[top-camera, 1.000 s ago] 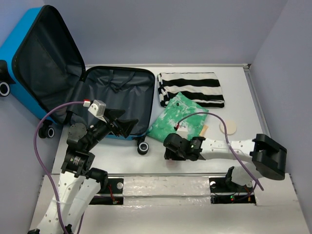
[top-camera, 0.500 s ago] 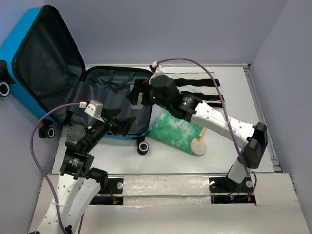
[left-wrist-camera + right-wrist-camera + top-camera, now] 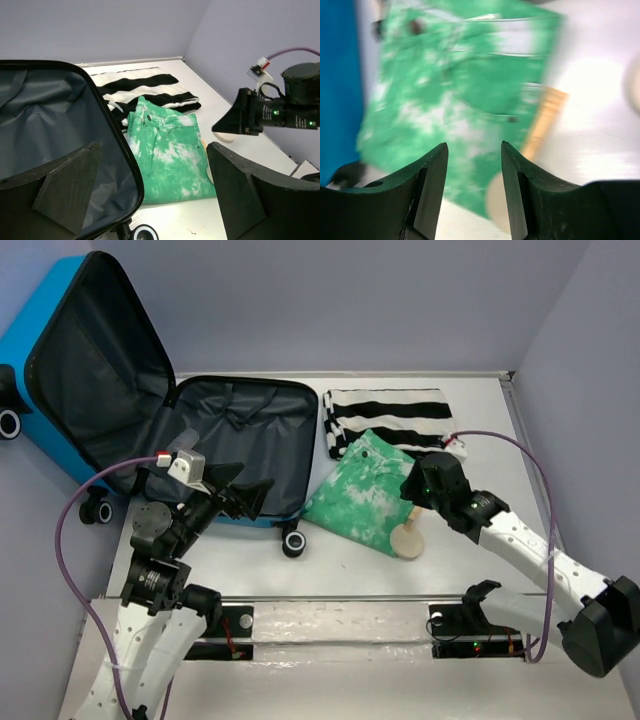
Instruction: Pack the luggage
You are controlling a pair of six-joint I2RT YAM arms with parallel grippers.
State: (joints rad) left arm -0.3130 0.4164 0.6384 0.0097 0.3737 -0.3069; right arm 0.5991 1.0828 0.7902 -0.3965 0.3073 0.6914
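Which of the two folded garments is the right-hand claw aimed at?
The green-and-white tie-dye one: it fills the view ahead of the right gripper. The black-and-white striped one lies farther back.

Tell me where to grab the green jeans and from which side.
Probably pinch the near folded edge of the jeans, coming down from above on the arms' side. They lie flat, so only an edge offers purchase; their far end overlaps the striped cloth, the left corner sits close to the luggage, and the brush lies along the right edge.
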